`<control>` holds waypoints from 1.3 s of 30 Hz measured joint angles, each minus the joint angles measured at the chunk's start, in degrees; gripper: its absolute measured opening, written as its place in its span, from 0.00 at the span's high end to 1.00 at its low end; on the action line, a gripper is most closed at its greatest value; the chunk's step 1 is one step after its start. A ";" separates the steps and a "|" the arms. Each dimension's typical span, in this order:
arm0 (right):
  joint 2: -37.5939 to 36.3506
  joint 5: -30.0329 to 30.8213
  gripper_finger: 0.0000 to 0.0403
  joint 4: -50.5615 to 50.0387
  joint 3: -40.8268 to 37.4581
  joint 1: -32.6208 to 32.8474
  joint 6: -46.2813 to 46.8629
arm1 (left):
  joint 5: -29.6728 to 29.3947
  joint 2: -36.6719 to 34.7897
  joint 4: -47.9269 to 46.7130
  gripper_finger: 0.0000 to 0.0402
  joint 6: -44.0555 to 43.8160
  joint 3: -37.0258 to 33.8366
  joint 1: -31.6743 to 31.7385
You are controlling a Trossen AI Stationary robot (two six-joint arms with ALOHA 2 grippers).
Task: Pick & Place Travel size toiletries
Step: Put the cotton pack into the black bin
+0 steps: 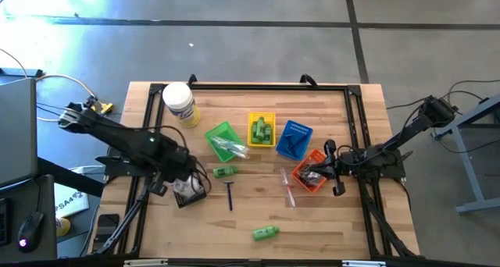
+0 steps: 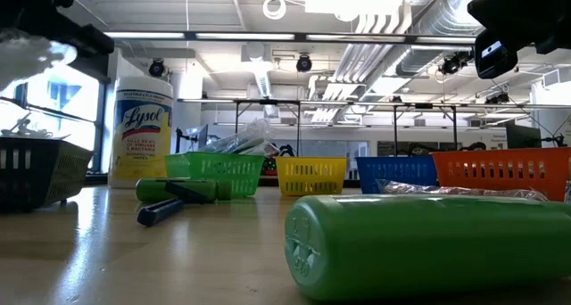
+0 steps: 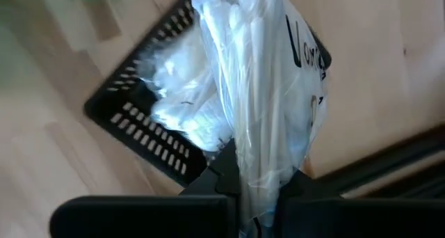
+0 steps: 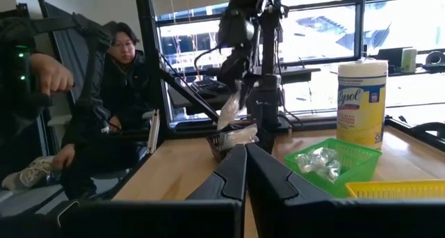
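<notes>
My left gripper (image 3: 254,196) is shut on a clear-wrapped packet of white sticks (image 3: 257,92), right above the black basket (image 1: 190,192) at the table's left. That basket (image 3: 149,137) holds white sachets (image 3: 181,99). A green bottle (image 1: 225,171), a dark razor (image 1: 230,194), a clear-wrapped stick (image 1: 287,187) and another green bottle (image 1: 266,233) lie flat on the table. My right gripper (image 4: 245,158) is shut with nothing in it and points level toward the table's left, above the orange basket (image 1: 308,173). My left gripper pinches one end of the clear packet (image 3: 256,174) between its two fingers. The fingers point steeply down. The packet hangs below them over the black basket. I cannot tell whether its lower end touches the sachets inside.
A big white jar with a yellow label (image 1: 178,103) stands at the far left. Green (image 1: 223,140), yellow (image 1: 262,129) and blue (image 1: 293,138) baskets stand in a row at the table's middle. A person (image 4: 118,92) sits beyond the table's left side.
</notes>
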 joint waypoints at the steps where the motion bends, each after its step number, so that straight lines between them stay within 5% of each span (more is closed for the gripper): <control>1: 0.00 0.02 0.99 -0.11 0.00 0.00 0.00 | 0.49 1.23 -0.09 0.97 0.24 0.00 -0.01; 18: 0.00 0.02 0.99 -0.57 0.00 0.00 0.67 | -3.66 14.26 1.10 0.96 3.92 0.00 -4.15; 39: 0.00 0.02 0.99 -0.55 0.00 0.00 0.79 | -6.57 14.38 -1.82 0.59 -5.47 -0.04 -4.12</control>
